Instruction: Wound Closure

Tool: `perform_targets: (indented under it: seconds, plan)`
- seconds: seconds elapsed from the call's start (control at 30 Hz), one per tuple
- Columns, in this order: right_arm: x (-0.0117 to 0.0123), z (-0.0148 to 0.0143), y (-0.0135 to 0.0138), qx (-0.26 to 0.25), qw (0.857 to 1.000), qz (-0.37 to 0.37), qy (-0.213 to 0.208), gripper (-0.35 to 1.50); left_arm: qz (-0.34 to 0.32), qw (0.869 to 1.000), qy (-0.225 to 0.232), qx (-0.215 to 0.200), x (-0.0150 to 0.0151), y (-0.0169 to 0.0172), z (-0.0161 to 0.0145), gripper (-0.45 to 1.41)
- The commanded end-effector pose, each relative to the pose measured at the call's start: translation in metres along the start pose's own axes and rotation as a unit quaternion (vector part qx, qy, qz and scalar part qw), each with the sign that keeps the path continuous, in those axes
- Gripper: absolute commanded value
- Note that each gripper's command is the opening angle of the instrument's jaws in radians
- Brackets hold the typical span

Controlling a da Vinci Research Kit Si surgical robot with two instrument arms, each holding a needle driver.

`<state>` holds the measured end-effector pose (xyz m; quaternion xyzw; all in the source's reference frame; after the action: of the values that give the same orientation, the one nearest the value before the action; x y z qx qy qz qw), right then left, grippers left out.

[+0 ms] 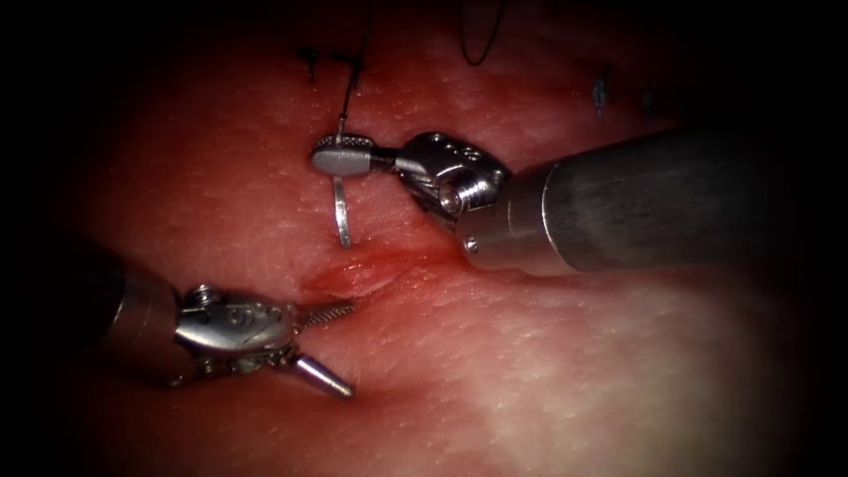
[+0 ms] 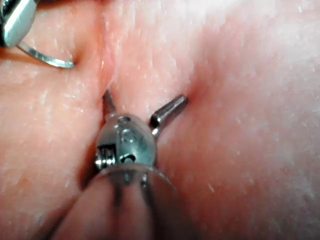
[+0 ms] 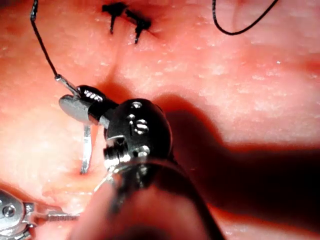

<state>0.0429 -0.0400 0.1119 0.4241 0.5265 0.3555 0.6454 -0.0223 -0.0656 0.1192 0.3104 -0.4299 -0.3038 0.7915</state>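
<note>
The right tool (image 1: 340, 160) enters from the right with its jaws closed on the curved needle (image 1: 341, 212), gripping it near the swaged end where the thread (image 1: 355, 71) attaches. The needle's long axis runs roughly vertical in the endoscope view: from the jaws the steel body curves downward toward the cut (image 1: 371, 269), the tip lying at the tissue (image 1: 530, 371) surface just above the cut's left end; whether the tip has entered the tissue cannot be told. In the right wrist view the needle (image 3: 86, 150) hangs below the closed jaws of the same tool (image 3: 75, 106), its point meeting the tissue, and the dark thread (image 3: 42, 45) rises away from the swage. Beyond it sit cut ends of thread (image 3: 125, 17) from a finished stitch. The left tool (image 1: 331, 344) lies at lower left with jaws spread wide, holding nothing; one jaw reaches toward the cut's left end, the other angles downward. The left wrist view shows those jaws (image 2: 142, 112) splayed against the tissue.
</note>
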Motion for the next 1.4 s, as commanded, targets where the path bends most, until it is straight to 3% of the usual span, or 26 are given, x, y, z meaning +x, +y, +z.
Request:
perform_targets:
  seconds: [0.03,0.3,0.43,1.03,1.4]
  plan:
    - [-0.0002,0.0007,0.0002,-0.013,1.000,0.009,-0.007,-0.35,-0.001,1.000,0.000,0.002,0.0008,-0.0005,0.0007,0.74]
    - [-0.0025,0.0003,-0.0018,-0.011,0.999,0.016,-0.032,-0.35,-0.002,1.000,-0.001,-0.001,0.0007,-0.0005,0.0005,0.74]
    - [-0.0036,0.0004,-0.0023,-0.007,0.997,0.056,-0.057,-0.35,-0.003,1.000,-0.001,-0.002,0.0005,-0.0005,0.0003,0.74]
    - [-0.0065,0.0018,-0.0061,0.082,0.979,0.143,-0.117,-0.35,-0.002,1.000,-0.002,-0.004,0.0006,-0.0002,0.0001,0.74]
    - [-0.0073,0.0010,-0.0057,0.053,0.977,0.164,-0.126,-0.35,-0.002,1.000,-0.002,-0.004,0.0006,-0.0001,-0.0002,0.74]
